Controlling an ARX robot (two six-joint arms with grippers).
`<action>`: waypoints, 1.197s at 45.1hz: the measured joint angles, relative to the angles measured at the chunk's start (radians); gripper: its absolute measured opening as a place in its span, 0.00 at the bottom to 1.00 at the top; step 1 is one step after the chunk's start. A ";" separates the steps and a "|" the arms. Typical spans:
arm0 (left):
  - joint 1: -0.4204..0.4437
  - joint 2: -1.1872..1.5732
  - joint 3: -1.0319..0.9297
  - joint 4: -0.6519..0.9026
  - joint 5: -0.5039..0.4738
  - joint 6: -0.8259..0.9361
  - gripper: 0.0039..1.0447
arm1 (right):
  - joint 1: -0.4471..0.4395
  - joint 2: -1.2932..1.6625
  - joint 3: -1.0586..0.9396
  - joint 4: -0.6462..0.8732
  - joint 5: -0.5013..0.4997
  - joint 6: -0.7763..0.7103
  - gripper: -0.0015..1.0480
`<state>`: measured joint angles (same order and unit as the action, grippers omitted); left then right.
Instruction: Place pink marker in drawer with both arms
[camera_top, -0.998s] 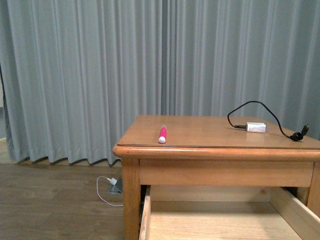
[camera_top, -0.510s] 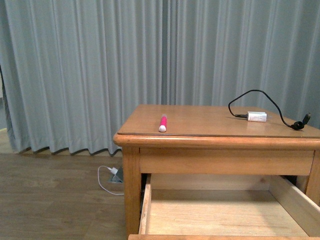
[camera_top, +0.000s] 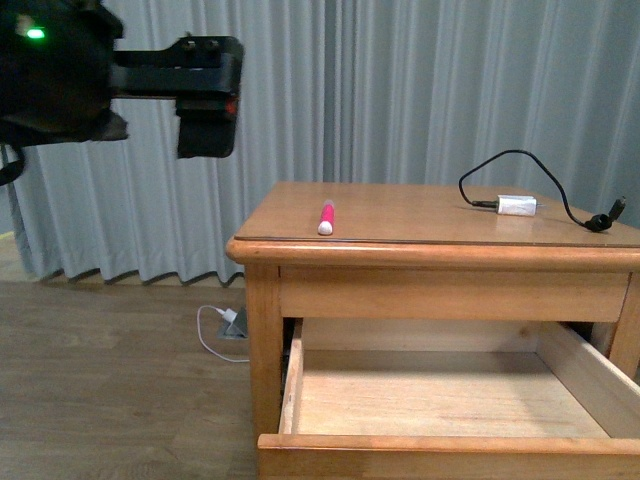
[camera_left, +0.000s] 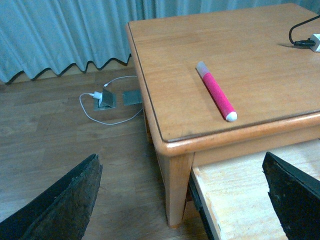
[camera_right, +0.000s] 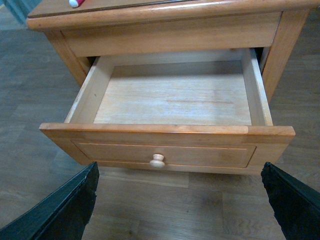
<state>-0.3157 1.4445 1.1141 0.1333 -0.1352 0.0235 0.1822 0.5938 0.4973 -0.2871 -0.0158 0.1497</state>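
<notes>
Grey curtains, an open drawer, and a marker not yet picked up

Grey curtains (camera_top: 400, 100) are hung behind a honey-coloured wooden table (camera_top: 420, 275). The pink marker (camera_top: 326, 217) is seen lying flat on the tabletop near its 9 o'clock edge, with the white end turned toward the front rim. A white adapter (camera_top: 517, 205) with a black cable is seen well apart from it, at the 3 o'clock side. The drawer (camera_top: 290, 400) is found open at 6 o'clock below the top, and its pale interior is bare, so a drop from above is judged possible. The marker has not yet been put in it.

The left gripper (camera_top: 207, 140) is held high in the air at about 10 o'clock from the marker, well apart from it, presumably staged for a reach down. Its fingers (camera_left: 65, 200) are spread wide, and nothing is gripped or touched. The right gripper (camera_right: 180, 167) is poised in front of the drawer, facing the round knob (camera_right: 157, 160). Its fingers (camera_right: 60, 210) are likewise parted wide and nothing is held, probably so that the drawer can be pushed shut afterwards.
</notes>
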 joint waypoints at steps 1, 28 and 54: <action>-0.002 0.019 0.025 -0.010 -0.001 0.000 0.94 | 0.000 0.000 0.000 0.000 0.000 0.000 0.92; -0.071 0.721 0.888 -0.438 -0.049 -0.115 0.94 | 0.000 0.000 0.000 0.000 0.000 0.000 0.92; -0.092 0.834 1.022 -0.517 -0.068 -0.108 0.94 | 0.000 0.000 0.000 0.000 0.000 0.000 0.92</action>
<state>-0.4076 2.2780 2.1361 -0.3836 -0.2028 -0.0841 0.1822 0.5938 0.4973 -0.2871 -0.0158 0.1497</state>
